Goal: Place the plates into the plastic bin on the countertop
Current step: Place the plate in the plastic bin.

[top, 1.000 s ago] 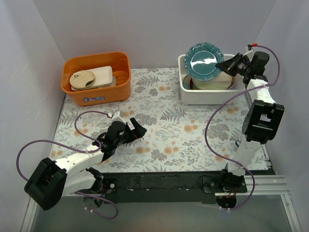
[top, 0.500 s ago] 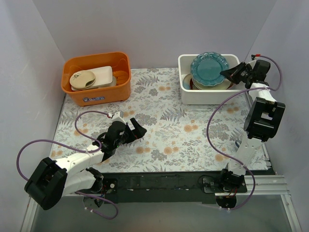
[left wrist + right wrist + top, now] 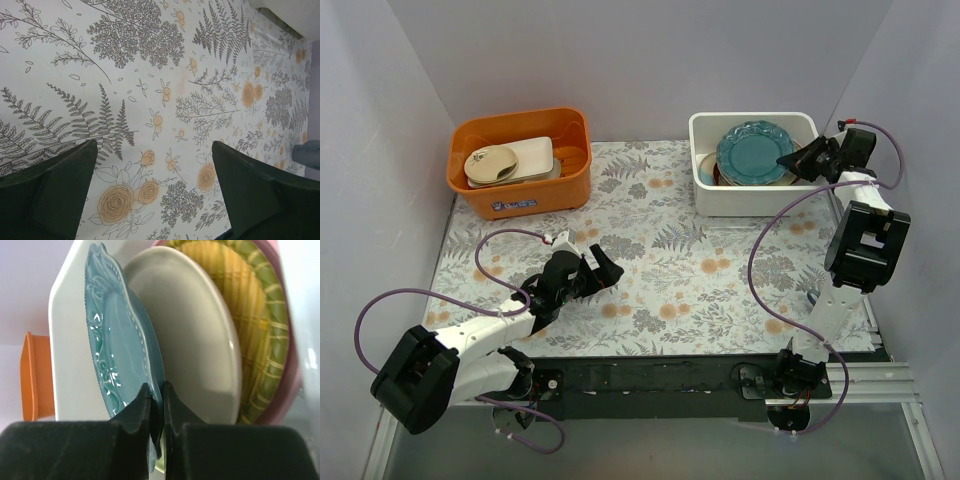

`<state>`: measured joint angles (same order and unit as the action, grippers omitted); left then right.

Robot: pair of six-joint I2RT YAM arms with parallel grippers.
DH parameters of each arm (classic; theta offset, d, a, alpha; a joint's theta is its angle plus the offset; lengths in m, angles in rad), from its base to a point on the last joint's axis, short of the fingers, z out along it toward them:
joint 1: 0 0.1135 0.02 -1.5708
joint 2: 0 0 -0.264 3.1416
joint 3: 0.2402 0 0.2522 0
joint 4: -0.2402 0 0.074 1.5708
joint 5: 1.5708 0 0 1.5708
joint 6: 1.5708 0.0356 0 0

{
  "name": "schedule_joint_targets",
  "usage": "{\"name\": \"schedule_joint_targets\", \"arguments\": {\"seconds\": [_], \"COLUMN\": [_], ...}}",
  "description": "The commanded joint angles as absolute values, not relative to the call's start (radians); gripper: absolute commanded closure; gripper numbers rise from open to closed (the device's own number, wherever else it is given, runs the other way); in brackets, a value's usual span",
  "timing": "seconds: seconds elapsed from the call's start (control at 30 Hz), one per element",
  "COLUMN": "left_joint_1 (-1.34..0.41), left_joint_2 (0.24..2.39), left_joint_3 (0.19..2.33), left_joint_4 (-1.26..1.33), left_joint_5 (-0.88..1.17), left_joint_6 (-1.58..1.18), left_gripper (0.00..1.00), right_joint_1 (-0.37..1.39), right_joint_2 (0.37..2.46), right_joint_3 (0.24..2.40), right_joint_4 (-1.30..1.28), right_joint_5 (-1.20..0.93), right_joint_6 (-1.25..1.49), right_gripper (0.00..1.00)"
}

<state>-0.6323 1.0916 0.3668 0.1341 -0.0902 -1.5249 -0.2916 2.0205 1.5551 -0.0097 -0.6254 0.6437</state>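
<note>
The right gripper (image 3: 788, 160) is pinching the rim of the teal plate (image 3: 753, 155) between its two fingers. That plate lies on top of the other plates (image 3: 200, 355) inside the white bin (image 3: 750, 202), at the far right corner of the countertop (image 3: 670, 250). The left gripper (image 3: 603, 268) is wide open with nothing in it, low over the countertop near the front left, well apart from the white bin.

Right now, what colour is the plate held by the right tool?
The plate is teal with an embossed scalloped rim, clearest in the right wrist view.
</note>
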Motion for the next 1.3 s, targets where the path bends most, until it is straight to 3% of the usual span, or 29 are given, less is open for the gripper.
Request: {"name": "schedule_joint_targets", "arguments": {"seconds": [0.0,0.1,0.37,0.57,0.87,1.27], "left_joint_1": [-0.634,-0.634,-0.634,-0.634,-0.634,-0.634], "left_joint_2": [1.083,1.078,1.063,1.063,1.075,1.057], "left_joint_3": [0.380,0.379,0.374,0.374,0.388,0.411], "left_joint_4": [0.123,0.117,0.106,0.104,0.100,0.060], "left_joint_5": [-0.098,-0.101,-0.109,-0.114,-0.114,-0.152], "left_joint_6": [-1.509,-1.508,-1.509,-1.506,-1.503,-1.473], "left_gripper": [0.02,0.02,0.02,0.02,0.02,0.02], "right_joint_1": [-0.295,-0.296,-0.295,-0.290,-0.210,-0.127], "right_joint_2": [1.990,1.959,1.777,1.649,1.594,1.556], "right_joint_3": [1.602,1.571,1.407,1.319,1.371,1.328], "right_joint_4": [0.002,0.002,0.112,0.219,0.160,0.109], "right_joint_5": [-0.578,-0.534,-0.394,-0.391,-0.371,-0.371], "right_joint_6": [0.601,0.597,0.609,0.626,0.554,0.494], "right_gripper": [0.87,0.81,0.42,0.24,0.08,0.04]}}
